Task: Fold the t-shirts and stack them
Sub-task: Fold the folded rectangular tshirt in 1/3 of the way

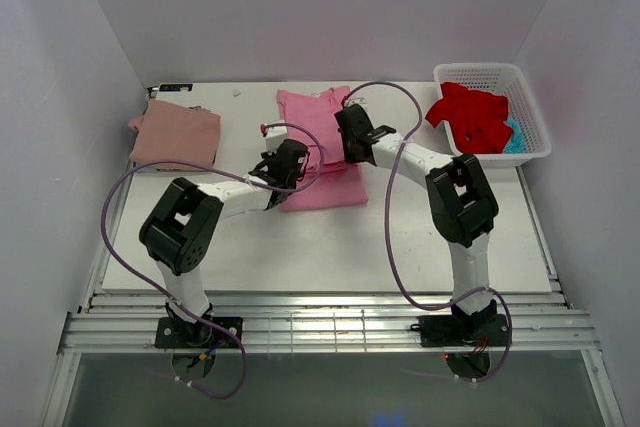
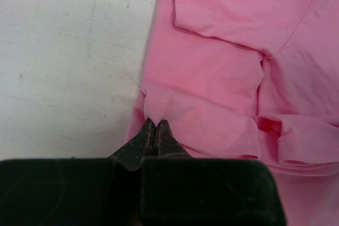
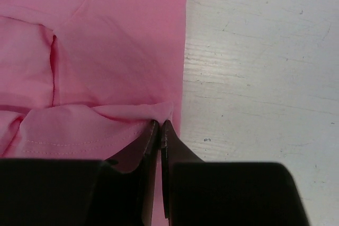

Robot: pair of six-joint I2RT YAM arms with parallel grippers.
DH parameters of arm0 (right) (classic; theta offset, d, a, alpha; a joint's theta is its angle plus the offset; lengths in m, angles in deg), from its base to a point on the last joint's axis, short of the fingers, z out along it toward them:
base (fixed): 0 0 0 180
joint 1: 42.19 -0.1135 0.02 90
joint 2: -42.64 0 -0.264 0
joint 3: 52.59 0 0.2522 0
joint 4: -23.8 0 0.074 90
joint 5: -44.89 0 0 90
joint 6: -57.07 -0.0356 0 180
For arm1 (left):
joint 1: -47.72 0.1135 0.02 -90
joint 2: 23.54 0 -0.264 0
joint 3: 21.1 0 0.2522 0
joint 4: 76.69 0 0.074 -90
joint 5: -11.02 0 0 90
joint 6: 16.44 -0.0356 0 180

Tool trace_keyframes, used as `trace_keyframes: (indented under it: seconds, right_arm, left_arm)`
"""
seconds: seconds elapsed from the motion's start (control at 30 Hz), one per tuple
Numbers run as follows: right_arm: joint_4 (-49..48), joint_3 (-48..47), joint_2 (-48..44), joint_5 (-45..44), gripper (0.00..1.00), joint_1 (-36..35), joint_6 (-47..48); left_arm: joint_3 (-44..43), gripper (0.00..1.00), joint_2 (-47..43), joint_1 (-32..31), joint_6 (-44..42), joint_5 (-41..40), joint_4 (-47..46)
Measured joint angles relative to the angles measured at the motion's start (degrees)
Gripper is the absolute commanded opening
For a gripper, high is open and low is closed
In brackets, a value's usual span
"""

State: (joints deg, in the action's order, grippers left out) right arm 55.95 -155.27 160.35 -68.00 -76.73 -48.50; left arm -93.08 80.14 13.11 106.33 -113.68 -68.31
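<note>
Pink cloth is the item in work: a bright pink short-sleeved cloth t-shirt (image 1: 318, 125) lies flat on the white bench (image 1: 330, 247), at the middle of its width and reaching toward the far edge. Its near part is doubled over, giving a darker band of layered cloth.

Left gripper (image 1: 288, 162): clenched. In the left wrist view its black fingertips (image 2: 150, 133) meet on a turned-over, stitched edge of the pink shirt, right at the shirt's left border, with bare bench surface just beside it on the left.

Right gripper (image 1: 352, 135): clenched. In the right wrist view its fingertips (image 3: 168, 133) pinch a small fold of pink cloth at the shirt's right border, with bare bench directly to the right. A stitched hem runs along the cloth to the left of the tips.

Both arms reach inward from the near edge, one to each side of the shirt.

Other items of the task:
- A dusty rose cloth t-shirt (image 1: 177, 134) lies folded in a compact rectangle at the far left corner, well apart from the pink one.
- A white latticed plastic basket (image 1: 535, 117) stands at the far right corner. A red cloth t-shirt (image 1: 470, 117) is heaped inside and hangs over its left rim. A teal cloth t-shirt (image 1: 513, 137) shows only in part, behind the red one.
</note>
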Motion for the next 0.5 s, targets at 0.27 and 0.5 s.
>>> trace_keyframes:
  seconds: [0.27, 0.5]
  right_arm:
    - [0.7, -4.5, 2.8, 1.0, 0.44, 1.0, 1.9]
    - [1.0, -12.5, 5.4, 1.1, 0.58, 1.9, 6.2]
  left_arm:
    - [-3.1, 0.21, 0.9, 1.0, -1.0, 1.3, -1.1]
    - [-12.0, 0.7, 4.5, 1.5, -4.0, 1.1, -1.0]
